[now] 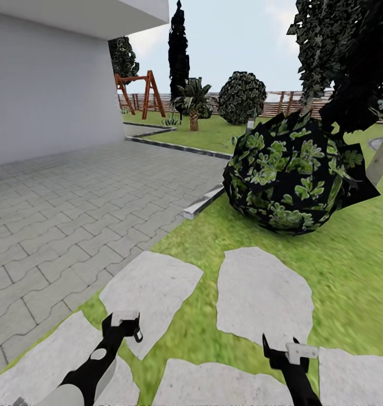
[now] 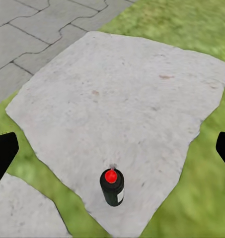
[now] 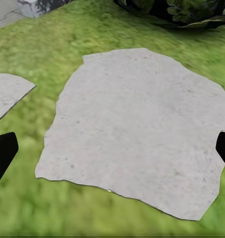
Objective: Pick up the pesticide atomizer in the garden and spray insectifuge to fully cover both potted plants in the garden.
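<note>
One pesticide atomizer (image 2: 112, 187) stands upright low in the left wrist view, long axis vertical, red-topped head up toward the camera, near the edge of a pale stepping stone (image 2: 127, 104) set in the lawn (image 1: 349, 270). We see both grippers, left gripper (image 1: 123, 327) and right gripper (image 1: 281, 345), with jaws spread and empty. Grey paving (image 1: 62, 203) fills left of the head view, round bush (image 1: 293, 169) upper right

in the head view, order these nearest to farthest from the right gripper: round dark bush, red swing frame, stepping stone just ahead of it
1. Stepping stone, on the grass directly ahead of the right gripper.
2. Round dark bush, farther ahead on the lawn, slightly right.
3. Red swing frame, far off to the left by the fence.
</note>
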